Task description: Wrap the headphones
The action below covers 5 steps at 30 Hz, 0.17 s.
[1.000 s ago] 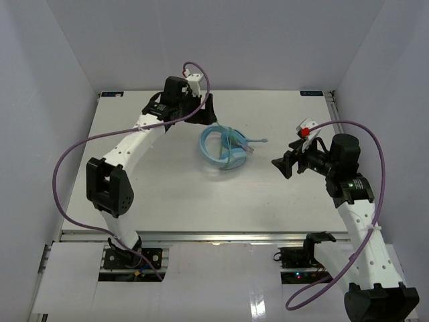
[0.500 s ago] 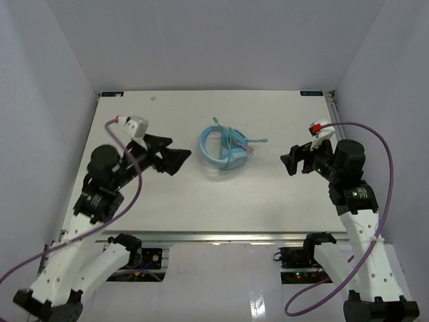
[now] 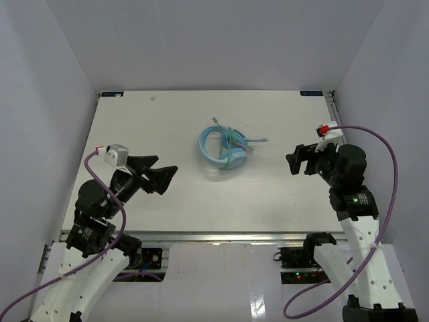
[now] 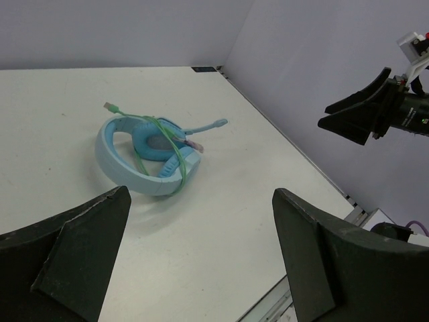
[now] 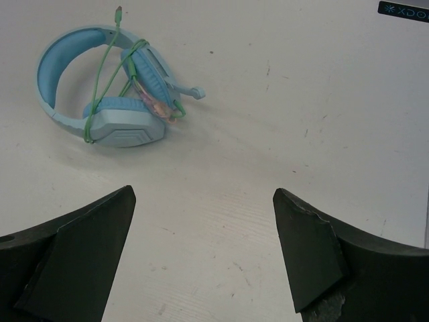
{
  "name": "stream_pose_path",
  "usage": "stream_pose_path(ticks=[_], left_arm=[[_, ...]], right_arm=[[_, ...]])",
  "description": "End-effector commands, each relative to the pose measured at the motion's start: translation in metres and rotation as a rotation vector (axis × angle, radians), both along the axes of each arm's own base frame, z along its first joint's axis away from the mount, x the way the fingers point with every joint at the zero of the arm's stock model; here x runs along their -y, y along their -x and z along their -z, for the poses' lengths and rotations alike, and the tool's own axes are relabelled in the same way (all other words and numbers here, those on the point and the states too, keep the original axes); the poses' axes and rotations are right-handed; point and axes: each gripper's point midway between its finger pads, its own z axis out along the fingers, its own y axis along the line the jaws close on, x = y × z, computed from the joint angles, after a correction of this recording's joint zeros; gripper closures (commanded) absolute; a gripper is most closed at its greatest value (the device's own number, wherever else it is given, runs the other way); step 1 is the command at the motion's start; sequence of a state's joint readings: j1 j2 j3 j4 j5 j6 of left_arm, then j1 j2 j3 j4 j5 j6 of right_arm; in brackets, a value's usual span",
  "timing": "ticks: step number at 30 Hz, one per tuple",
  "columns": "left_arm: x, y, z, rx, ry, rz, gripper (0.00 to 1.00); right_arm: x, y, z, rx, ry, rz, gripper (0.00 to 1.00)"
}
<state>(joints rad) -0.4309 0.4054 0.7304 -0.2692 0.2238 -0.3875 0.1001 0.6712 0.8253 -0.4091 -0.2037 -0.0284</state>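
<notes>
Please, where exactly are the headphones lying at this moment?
In the top view the headphones lie near the middle of the table, a little toward its far edge, between the open left gripper and the open right gripper, touched by neither.

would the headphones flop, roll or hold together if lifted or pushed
The headphones would probably lift as one fairly stiff piece, since the headband looks moulded. The cable is looped around them, so it likely stays, though its plug end may dangle. Lying flat, they'd probably slide, not roll.
</notes>
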Motion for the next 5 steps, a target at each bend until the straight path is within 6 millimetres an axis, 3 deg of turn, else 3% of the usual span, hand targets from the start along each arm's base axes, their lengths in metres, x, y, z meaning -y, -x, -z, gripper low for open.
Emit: stream_pose_path(ticks=[1, 5], left_arm=[[-0.0018, -0.0014, 0.0140, -0.053, 0.002, -0.015, 0.02], [-0.0010, -0.0018, 0.0183, -0.066, -0.003, -0.012, 0.02]], right_arm=[[0.0096, -0.0026, -0.0073, 0.055, 0.026, 0.045, 0.10], [0.0130, -0.0011, -0.0031, 0.061, 0.049, 0.053, 0.10]])
